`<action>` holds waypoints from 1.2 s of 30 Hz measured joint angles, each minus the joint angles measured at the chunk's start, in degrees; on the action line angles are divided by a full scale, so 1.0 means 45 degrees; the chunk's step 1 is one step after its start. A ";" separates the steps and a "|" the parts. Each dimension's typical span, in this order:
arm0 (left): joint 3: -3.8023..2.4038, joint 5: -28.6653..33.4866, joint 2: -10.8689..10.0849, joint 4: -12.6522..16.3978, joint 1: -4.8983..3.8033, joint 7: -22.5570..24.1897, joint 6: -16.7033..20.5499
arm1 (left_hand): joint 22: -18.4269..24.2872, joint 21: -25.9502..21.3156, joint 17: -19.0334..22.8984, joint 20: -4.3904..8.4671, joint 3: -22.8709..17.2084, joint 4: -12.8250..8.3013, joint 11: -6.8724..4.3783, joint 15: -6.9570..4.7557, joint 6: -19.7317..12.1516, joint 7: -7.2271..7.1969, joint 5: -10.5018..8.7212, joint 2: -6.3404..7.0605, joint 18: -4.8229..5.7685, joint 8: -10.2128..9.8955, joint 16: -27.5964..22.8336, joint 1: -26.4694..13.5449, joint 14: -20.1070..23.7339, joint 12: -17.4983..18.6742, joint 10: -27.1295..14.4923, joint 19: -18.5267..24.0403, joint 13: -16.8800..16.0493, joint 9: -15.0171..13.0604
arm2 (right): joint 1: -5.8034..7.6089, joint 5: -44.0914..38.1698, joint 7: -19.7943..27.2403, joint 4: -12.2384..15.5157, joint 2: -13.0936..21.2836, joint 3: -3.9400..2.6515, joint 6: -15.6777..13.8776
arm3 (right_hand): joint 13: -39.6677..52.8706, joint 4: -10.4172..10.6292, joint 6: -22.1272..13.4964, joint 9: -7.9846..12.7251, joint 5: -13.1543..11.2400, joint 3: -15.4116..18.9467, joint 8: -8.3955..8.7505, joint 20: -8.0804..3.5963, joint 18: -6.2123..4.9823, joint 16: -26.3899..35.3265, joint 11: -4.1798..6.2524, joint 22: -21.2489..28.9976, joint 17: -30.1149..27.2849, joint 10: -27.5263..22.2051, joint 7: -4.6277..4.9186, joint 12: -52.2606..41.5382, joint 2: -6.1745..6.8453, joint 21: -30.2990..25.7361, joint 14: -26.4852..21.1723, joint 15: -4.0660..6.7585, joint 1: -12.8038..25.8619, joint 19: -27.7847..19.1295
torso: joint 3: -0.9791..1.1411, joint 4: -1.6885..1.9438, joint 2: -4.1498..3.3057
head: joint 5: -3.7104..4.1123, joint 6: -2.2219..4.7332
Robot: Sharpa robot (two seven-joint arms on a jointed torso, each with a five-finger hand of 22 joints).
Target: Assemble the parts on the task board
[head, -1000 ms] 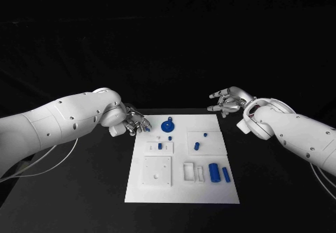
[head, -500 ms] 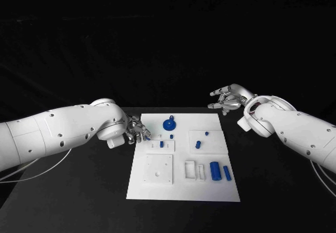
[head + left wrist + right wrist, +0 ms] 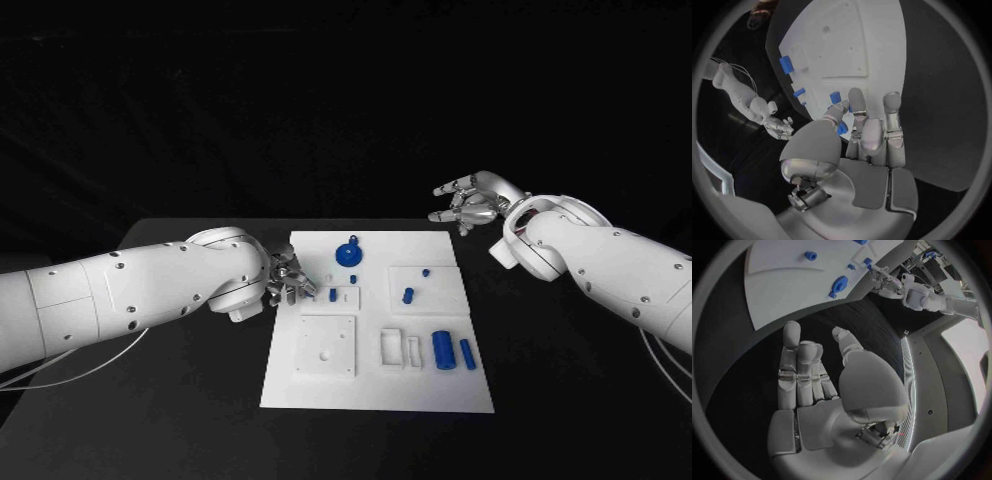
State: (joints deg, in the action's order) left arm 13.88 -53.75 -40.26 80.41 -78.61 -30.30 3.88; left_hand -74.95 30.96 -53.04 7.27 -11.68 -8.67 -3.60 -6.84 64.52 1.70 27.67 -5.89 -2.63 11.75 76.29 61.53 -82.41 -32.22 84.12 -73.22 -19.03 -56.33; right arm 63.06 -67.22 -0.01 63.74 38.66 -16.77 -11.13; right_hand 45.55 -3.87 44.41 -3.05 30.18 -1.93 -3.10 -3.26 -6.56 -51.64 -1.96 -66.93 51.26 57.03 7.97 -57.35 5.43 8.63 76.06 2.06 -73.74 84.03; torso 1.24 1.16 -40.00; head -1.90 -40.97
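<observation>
Left robot hand [image 3: 286,277] nearly closed, likely gripping small blue peg [image 3: 333,296] over white board [image 3: 378,395]; right robot hand [image 3: 464,205] open, idle past far corner. Best: keep pinch, line peg up with white plate's left slot, lower it in.

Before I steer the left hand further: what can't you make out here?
- Head view: the left hand has its palm hidden behind its own arm.
- Left wrist view: its fingers cover part of the small blue part, so contact is unclear.
- Head view: tiny pegs on the task board are too small to identify.
</observation>
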 measured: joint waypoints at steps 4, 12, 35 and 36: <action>0.0002 -0.0146 0.0020 0.0021 0.0026 0.0074 0.0146 | 0.0000 0.0000 -0.0014 -0.0046 0.0000 0.0000 0.0000 0.0000 0.0000 0.0000 -0.0001 0.0000 0.0000 -0.0014 0.0000 0.0001 0.0000 -0.0100 0.0000 -0.0045 0.0044 0.0009 | -0.0002 0.0000 0.0000 -0.0001 -0.0001 0.0000 0.0004 | 0.0000 0.0000 0.0000 0.0000 0.0000 0.0000 0.0000 0.0000 -0.0001 0.0000 0.0000 0.0000 0.0000 0.0000 0.0000 0.0000 0.0000 0.0000 0.0000 0.0000 0.0000 0.0000 | 0.0013 0.0000 0.0000 | 0.0009 -0.0022; 0.0003 -0.0273 0.0064 0.0032 0.0073 0.0143 0.0203 | 0.0002 0.0000 -0.0013 -0.0045 0.0001 -0.0001 0.0000 0.0001 0.0000 0.0000 -0.0019 -0.0003 0.0000 -0.0038 0.0000 0.0004 0.0001 -0.0100 0.0000 -0.0045 0.0071 0.0030 | -0.0005 -0.0001 -0.0001 -0.0006 -0.0005 0.0000 0.0012 | 0.0001 0.0000 0.0000 0.0000 0.0000 0.0000 0.0000 0.0000 0.0000 0.0000 0.0000 0.0000 0.0001 0.0000 0.0000 0.0000 0.0000 0.0000 0.0000 0.0000 0.0000 0.0000 | 0.0034 -0.0010 0.0001 | 0.0011 -0.0066; -0.0002 -0.0320 0.0065 0.0054 0.0109 0.0130 -0.0076 | 0.0005 -0.0001 -0.0024 -0.0045 0.0017 -0.0018 0.0000 0.0002 -0.0001 -0.0001 0.0001 -0.0032 0.0000 -0.0111 0.0000 0.0033 0.0003 -0.0100 0.0000 -0.0044 0.0111 0.0027 | -0.0009 -0.0001 -0.0005 -0.0017 -0.0003 0.0000 0.0023 | 0.0001 -0.0037 0.0000 0.0000 0.0000 -0.0037 0.0000 0.0000 0.0001 0.0000 0.0000 0.0000 0.0002 0.0000 0.0000 0.0000 0.0000 0.0000 0.0000 0.0000 0.0000 0.0000 | 0.0028 0.0007 0.0005 | 0.0048 -0.0110; -0.0002 -0.0320 0.0064 0.0069 0.0110 0.0133 -0.0085 | 0.0005 -0.0001 -0.0024 -0.0045 0.0017 -0.0018 0.0000 0.0002 0.0000 -0.0001 0.0001 -0.0031 0.0001 -0.0111 0.0000 0.0033 0.0003 -0.0100 0.0000 -0.0044 0.0111 0.0027 | -0.0009 -0.0001 -0.0005 -0.0018 -0.0006 0.0000 0.0024 | 0.0001 -0.0054 0.0000 0.0000 0.0000 -0.0053 0.0000 0.0000 0.0000 0.0000 0.0000 0.0000 0.0002 0.0000 0.0000 0.0000 0.0000 0.0000 0.0000 0.0000 0.0000 0.0000 | 0.0028 0.0006 0.0004 | 0.0048 -0.0111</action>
State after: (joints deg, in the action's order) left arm 13.87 -55.19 -39.97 80.72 -78.12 -29.71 3.50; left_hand -74.92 30.95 -53.15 7.07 -11.60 -8.75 -3.60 -6.83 64.52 1.70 27.68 -6.04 -2.63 11.25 76.29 61.68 -82.40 -32.67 84.12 -73.42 -18.53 -56.21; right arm 63.02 -67.22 -0.03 63.65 38.63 -16.77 -11.02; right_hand 45.55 -4.11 44.41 -3.05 30.18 -2.17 -3.11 -3.26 -6.56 -51.64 -1.96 -66.93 51.26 57.03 7.96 -57.35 5.43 8.63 76.06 2.06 -73.74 84.03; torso 1.36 1.19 -39.98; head -1.68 -41.47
